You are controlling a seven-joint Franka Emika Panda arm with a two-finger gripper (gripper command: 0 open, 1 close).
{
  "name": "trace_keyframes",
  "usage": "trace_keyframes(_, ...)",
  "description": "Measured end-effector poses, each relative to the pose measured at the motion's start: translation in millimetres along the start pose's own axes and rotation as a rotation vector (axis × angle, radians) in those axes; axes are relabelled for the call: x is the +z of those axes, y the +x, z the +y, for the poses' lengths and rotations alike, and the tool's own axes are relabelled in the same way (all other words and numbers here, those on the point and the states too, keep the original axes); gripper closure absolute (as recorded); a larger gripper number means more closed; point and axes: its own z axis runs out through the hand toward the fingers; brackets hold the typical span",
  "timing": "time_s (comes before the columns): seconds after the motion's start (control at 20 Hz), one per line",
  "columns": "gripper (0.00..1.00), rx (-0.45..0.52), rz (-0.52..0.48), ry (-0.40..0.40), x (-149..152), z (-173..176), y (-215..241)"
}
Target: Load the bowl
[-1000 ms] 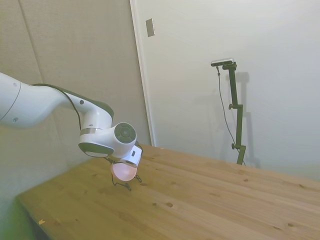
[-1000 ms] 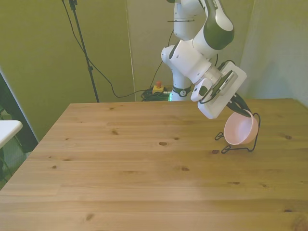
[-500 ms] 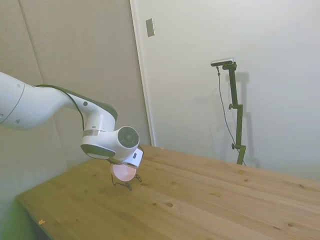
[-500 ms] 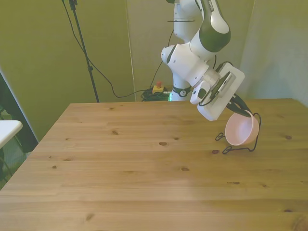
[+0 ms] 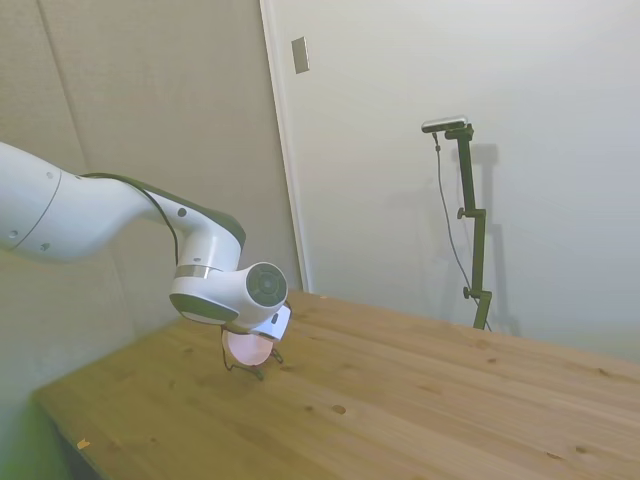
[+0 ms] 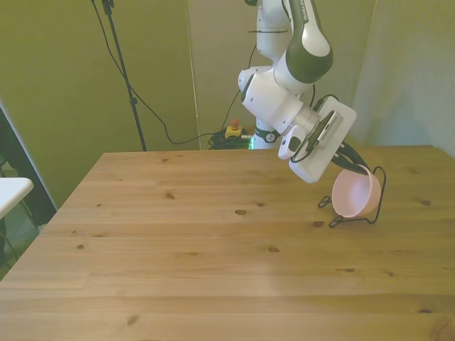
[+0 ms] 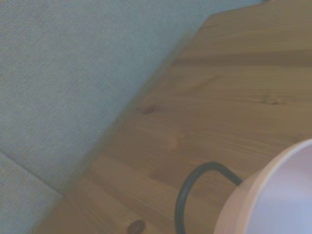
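On the counter, side view: the bowl (image 5: pixel 247 347) sits tilted in a black wire stand (image 5: pixel 250 368) near the counter (image 5: pixel 420 400) edge, half hidden under the wrist.
Front view: bowl (image 6: pixel 352 194) leans in the wire stand (image 6: pixel 375 206) at the front view's right, its hollow facing the camera, nothing seen inside; dark fingers (image 6: pixel 353 160) reach its upper rim, gripper (image 6: pixel 355 163) pinching or spread, cannot tell.
Wrist view: bowl rim (image 7: pixel 273 195), a stand loop (image 7: pixel 187 192), blurred.

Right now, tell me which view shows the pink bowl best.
The front view: the pink bowl sits tilted in a black wire stand, mostly unobstructed. The side view shows only about half of it under the gripper. The wrist view catches just a blurred edge.
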Motion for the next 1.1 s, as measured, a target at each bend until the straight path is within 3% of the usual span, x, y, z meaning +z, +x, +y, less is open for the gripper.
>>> trace_keyframes(0.05, 1.0, 0.002, -0.001, -0.001, 1.0, 1.3, 1.0)
trace_keyframes(0.1, 0.0, 0.005, -0.002, -0.002, 2.1, 2.7, 1.8)
trace_keyframes(0.8, 0.0, 0.018, -0.001, -0.006, 1.0, 6.2, 4.2)
trace_keyframes(1.1, 0.0, 0.029, 0.021, -0.015, -16.6, -2.6, 6.4)
